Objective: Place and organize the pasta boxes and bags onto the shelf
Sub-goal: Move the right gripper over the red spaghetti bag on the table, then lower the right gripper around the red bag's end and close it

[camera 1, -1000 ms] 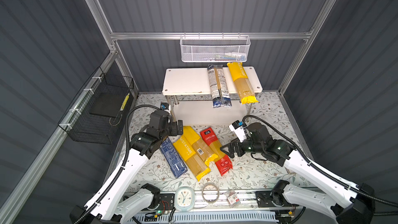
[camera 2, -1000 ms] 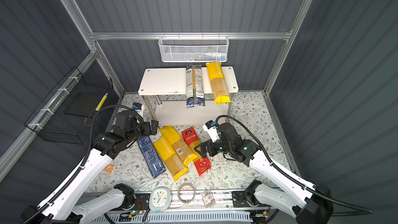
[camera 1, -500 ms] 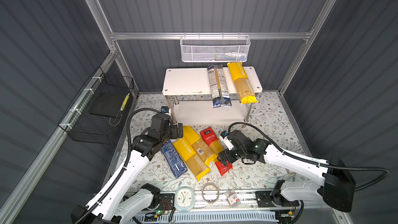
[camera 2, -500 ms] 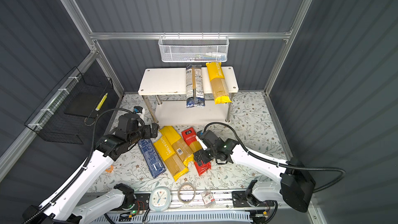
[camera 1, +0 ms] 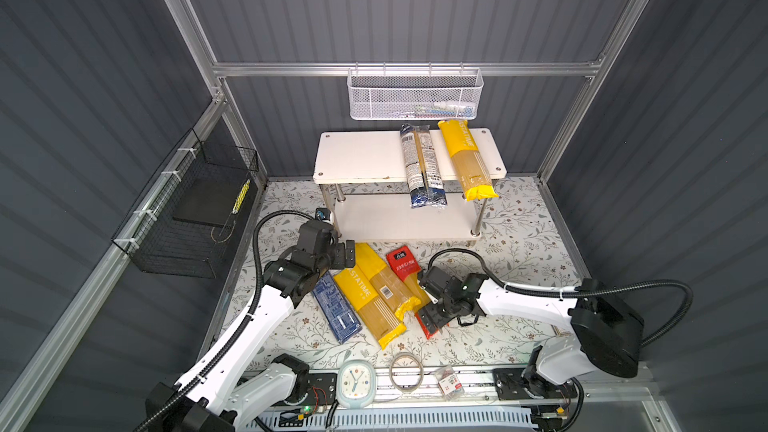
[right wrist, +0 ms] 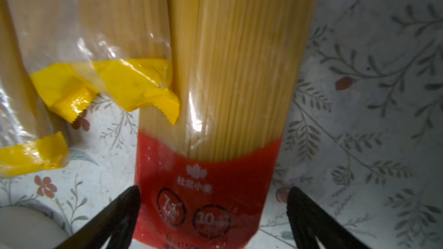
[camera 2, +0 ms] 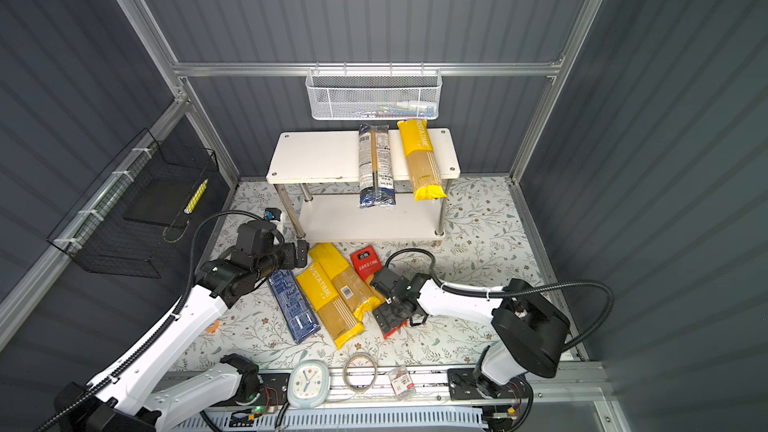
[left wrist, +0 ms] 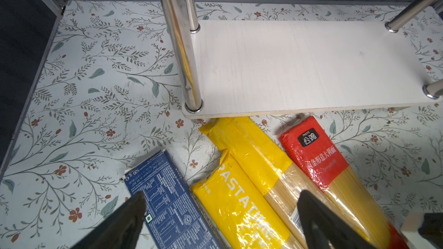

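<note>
Fingers [right wrist: 115, 219] of the right gripper [right wrist: 212, 191] stand wide apart, astride the red end of the red-and-clear film spaghetti bag [right wrist: 208, 178]. One pad sits at the film edge and the other shows a gap, so nothing is gripped yet.

Step as I read it: pre-grasp on the red pack, with the pick not yet made. Next move calls for:
- closing across the pack's width
- lifting the pack clear of the neighbour's crimped yellow tail, which laps onto its edge
- carrying it to a free stretch of board

It's an end grasp on a long pack, so expect droop and some slip.

Glossy, crinkly film over a stiff bundle of straight strands makes it long, narrow and roughly flat. It lies diagonally on the floral-print mat [camera 1: 519, 222], just in front of the shelf. It is the rightmost of four packs there, touching the nearest of two yellow PASTATIME film bags [camera 1: 388, 284]. Beyond them is the dark-blue printed card box [camera 1: 336, 309], flat-sided and rigid.

Left gripper [left wrist: 220, 200] is open and empty, hovering over the box and yellow bags.

White two-tier shelf [camera 1: 357, 155] has smooth boards with rounded corners on chrome tube legs. Its lower board is bare. The top board carries a clear bag with dark-blue ends [camera 1: 422, 168] and a yellow bag [camera 1: 467, 160] side by side, both overhanging the front edge.
</note>
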### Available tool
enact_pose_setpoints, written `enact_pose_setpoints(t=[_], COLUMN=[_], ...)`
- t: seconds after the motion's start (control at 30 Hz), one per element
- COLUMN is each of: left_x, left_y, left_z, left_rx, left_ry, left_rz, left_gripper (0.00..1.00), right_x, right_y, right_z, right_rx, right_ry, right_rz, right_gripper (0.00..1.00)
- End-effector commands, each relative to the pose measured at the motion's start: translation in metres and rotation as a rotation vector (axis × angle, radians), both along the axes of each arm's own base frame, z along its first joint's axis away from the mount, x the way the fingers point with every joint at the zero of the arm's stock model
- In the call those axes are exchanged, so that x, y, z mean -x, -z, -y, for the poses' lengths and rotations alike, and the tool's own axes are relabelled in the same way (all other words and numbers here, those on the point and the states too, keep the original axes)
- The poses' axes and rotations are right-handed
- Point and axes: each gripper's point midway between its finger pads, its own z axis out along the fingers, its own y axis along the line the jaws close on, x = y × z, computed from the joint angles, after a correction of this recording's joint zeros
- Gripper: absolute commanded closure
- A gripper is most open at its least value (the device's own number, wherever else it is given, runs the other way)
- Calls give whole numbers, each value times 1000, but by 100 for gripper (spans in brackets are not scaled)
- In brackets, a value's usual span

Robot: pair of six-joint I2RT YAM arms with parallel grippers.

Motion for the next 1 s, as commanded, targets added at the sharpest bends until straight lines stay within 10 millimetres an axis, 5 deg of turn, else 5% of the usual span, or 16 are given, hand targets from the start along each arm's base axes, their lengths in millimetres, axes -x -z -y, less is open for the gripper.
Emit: enact_pose_setpoints(t=[0.0,0.33,0.6,0.97], left_x=[-2,2,0,-12], left_y=[1,-11,-6,-5], left_z=[1,-8,11,2], left_rx=[4,3,88,116], left_ry=[21,29,116,106], left_rz=[-3,-9,-42,-70], left_gripper=[0,0,0,0], right_x=[-5,-2,-7,4], right_y=[-3,10,20,39], right_z=[-7,-27,-28,-18], right_rx=[-24,-39,-52,-34], right_ry=[13,8,50,84], right_rz=[33,49,65,14], right_gripper=[4,5,4,14])
